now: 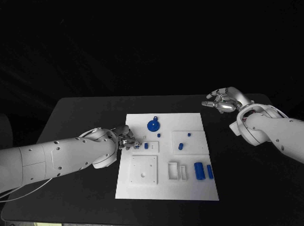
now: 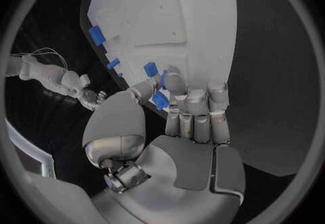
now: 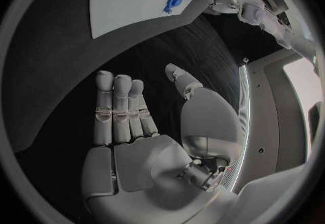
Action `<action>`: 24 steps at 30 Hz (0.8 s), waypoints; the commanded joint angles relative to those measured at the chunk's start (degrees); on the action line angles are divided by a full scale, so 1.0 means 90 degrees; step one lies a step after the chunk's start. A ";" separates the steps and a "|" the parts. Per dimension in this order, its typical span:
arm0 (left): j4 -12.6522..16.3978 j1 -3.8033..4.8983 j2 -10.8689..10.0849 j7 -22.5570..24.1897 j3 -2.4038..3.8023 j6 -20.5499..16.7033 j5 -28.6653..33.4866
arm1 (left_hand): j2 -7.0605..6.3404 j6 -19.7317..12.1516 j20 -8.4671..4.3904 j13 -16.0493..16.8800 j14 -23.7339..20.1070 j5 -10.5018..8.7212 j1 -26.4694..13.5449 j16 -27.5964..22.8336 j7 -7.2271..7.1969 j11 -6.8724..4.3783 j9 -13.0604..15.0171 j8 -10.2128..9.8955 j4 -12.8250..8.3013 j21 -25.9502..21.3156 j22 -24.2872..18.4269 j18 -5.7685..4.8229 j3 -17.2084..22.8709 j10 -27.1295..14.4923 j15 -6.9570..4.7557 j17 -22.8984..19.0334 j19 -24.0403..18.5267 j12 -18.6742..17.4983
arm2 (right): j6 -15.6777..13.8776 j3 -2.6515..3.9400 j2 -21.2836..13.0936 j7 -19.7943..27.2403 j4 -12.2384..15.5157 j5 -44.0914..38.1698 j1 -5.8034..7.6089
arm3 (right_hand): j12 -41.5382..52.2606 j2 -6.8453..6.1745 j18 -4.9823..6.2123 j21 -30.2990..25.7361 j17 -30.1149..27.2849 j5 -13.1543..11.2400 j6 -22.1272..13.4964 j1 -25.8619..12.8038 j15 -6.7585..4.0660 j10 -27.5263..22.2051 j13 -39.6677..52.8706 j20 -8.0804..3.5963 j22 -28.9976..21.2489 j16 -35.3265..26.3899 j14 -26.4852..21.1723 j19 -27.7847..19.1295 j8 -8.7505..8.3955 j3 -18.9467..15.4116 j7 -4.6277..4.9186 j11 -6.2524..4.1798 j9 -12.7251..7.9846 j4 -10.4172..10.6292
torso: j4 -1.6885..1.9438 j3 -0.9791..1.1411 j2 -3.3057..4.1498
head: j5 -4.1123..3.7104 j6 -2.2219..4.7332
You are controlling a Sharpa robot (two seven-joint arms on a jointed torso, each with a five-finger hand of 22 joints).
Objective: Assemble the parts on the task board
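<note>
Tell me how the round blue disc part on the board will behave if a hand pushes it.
The round blue disc lies flat on the task board, so it should slide, not roll. It looks like small rigid plastic: probably light and easily knocked off line.

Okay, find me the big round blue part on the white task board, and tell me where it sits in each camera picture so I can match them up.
Head view: the round blue part lies near the far edge of the task board, ahead of the left hand.
Left wrist view: I cannot pick it out.
Right wrist view: it lies by the board's edge, beyond the open right hand.
Shared landmark: the white task board.
</note>
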 commanded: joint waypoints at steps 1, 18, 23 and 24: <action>0.0024 -0.0005 0.0007 0.0041 0.0002 0.0069 0.0033 | 0.0351 -0.0013 -0.0729 0.0006 0.0053 -0.0016 0.0313 0.0018 -0.0010 -0.0007 0.0011 0.0022 -0.0159 -0.0002 0.0005 0.0032 0.0130 0.0038 -0.0076 -0.0003 0.0050 -0.0029 | 0.0080 0.0001 0.0002 0.0068 0.0010 -0.0005 -0.0004 | 0.0027 0.0022 0.0459 -0.0028 0.0008 0.0025 -0.0003 -0.0030 -0.0007 -0.0040 -0.0008 0.0036 0.0009 -0.0042 0.0043 0.0004 0.0021 -0.0005 0.0058 0.0019 -0.0011 0.0041 | -0.0002 0.0003 0.0000 | 0.0001 -0.0008; 0.0009 -0.0010 0.0025 -0.0098 0.0002 0.0404 0.0001 | 0.0402 0.0010 -0.0724 0.0018 0.0067 -0.0020 0.0317 0.0042 -0.0018 -0.0016 0.0011 0.0032 -0.0220 0.0008 0.0016 0.0027 0.0087 0.0057 -0.0079 0.0010 0.0043 -0.0009 | 0.0090 0.0001 0.0003 0.0070 0.0017 0.0000 -0.0004 | 0.0035 0.0023 0.0459 -0.0031 0.0011 0.0037 -0.0002 -0.0038 -0.0008 -0.0042 -0.0017 0.0035 0.0013 -0.0044 0.0045 0.0006 0.0023 -0.0007 0.0057 0.0018 -0.0012 0.0051 | 0.0000 0.0002 0.0000 | 0.0004 -0.0040; -0.0013 -0.0035 0.0038 -0.0115 0.0002 0.0360 -0.0126 | 0.0410 0.0027 -0.0724 0.0026 0.0079 -0.0019 0.0313 0.0059 -0.0025 -0.0022 0.0014 0.0043 -0.0235 0.0014 0.0020 0.0027 0.0073 0.0071 -0.0084 0.0019 0.0048 0.0006 | 0.0089 0.0001 0.0002 0.0072 0.0014 0.0002 -0.0004 | 0.0039 0.0025 0.0459 -0.0033 0.0013 0.0042 -0.0002 -0.0044 -0.0008 -0.0042 -0.0021 0.0035 0.0015 -0.0045 0.0046 0.0006 0.0023 -0.0008 0.0057 0.0018 -0.0013 0.0057 | 0.0000 0.0000 -0.0001 | 0.0000 -0.0050; -0.0019 -0.0044 0.0040 -0.0117 0.0002 0.0349 -0.0143 | 0.0411 0.0030 -0.0724 0.0028 0.0081 -0.0019 0.0311 0.0062 -0.0026 -0.0023 0.0014 0.0044 -0.0236 0.0016 0.0021 0.0027 0.0071 0.0073 -0.0085 0.0020 0.0049 0.0009 | 0.0088 0.0001 0.0002 0.0074 0.0014 0.0004 -0.0004 | 0.0039 0.0025 0.0459 -0.0033 0.0013 0.0042 -0.0002 -0.0044 -0.0008 -0.0043 -0.0021 0.0035 0.0015 -0.0045 0.0046 0.0006 0.0023 -0.0008 0.0057 0.0018 -0.0013 0.0058 | 0.0002 0.0000 0.0000 | -0.0002 -0.0046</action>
